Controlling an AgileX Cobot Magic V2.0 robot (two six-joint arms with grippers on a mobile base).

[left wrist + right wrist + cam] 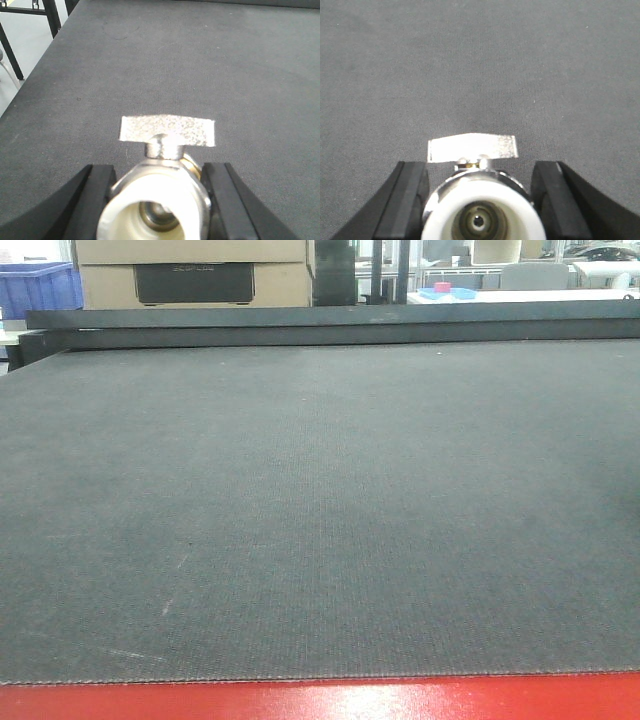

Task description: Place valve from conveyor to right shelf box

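The conveyor's dark grey woven belt (320, 510) fills the front view, with its red edge (320, 700) along the bottom; no gripper or valve shows there. In the left wrist view, my left gripper (159, 167) is shut on a silver valve (155, 200) with a white-lined port and a flat grey handle (167, 131); both black fingers press its sides above the belt (200, 60). In the right wrist view, my right gripper (480, 165) is shut on another silver valve (480, 210), its handle (471, 148) crosswise above the belt (480, 65). The right shelf box is out of view.
A dark rail (330, 325) runs along the belt's far side. Behind it stand cardboard boxes (190, 270), a blue crate (35, 285) and a blue tray (445, 290). Black frame legs (50, 15) and pale floor lie past the belt's left edge.
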